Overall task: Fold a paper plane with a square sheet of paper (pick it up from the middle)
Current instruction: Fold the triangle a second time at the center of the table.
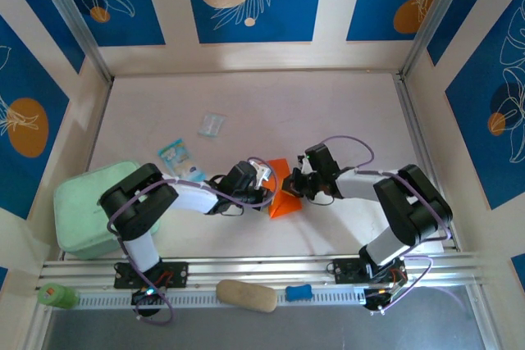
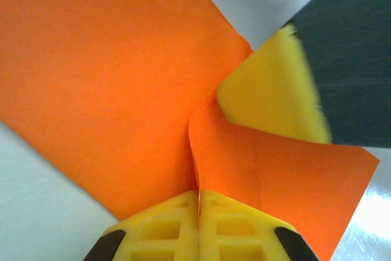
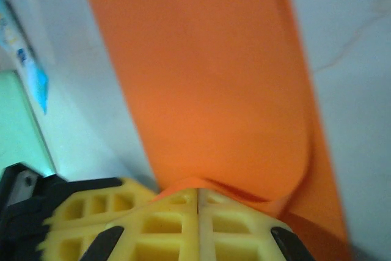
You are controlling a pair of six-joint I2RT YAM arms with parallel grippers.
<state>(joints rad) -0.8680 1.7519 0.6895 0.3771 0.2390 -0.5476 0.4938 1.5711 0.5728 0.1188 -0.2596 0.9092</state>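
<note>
The square sheet of paper (image 1: 281,195) is bright orange and partly folded, lying on the table between the two arms. My left gripper (image 1: 266,179) is shut on it: in the left wrist view a raised flap of the sheet (image 2: 110,77) runs into the closed yellow jaws (image 2: 200,195). My right gripper (image 1: 297,186) meets the sheet from the right. Its yellow finger (image 2: 269,90) rests on the flap. In the right wrist view its jaws (image 3: 198,191) are shut, tips against the buckled orange sheet (image 3: 208,77), with no paper visible between them.
A mint green pad (image 1: 86,206) lies at the left edge. A blue-and-white packet (image 1: 175,156) and a clear wrapper (image 1: 212,125) lie behind the left arm. On the front rail are a beige object (image 1: 246,295), a small blue piece (image 1: 299,292) and a green bottle (image 1: 53,295).
</note>
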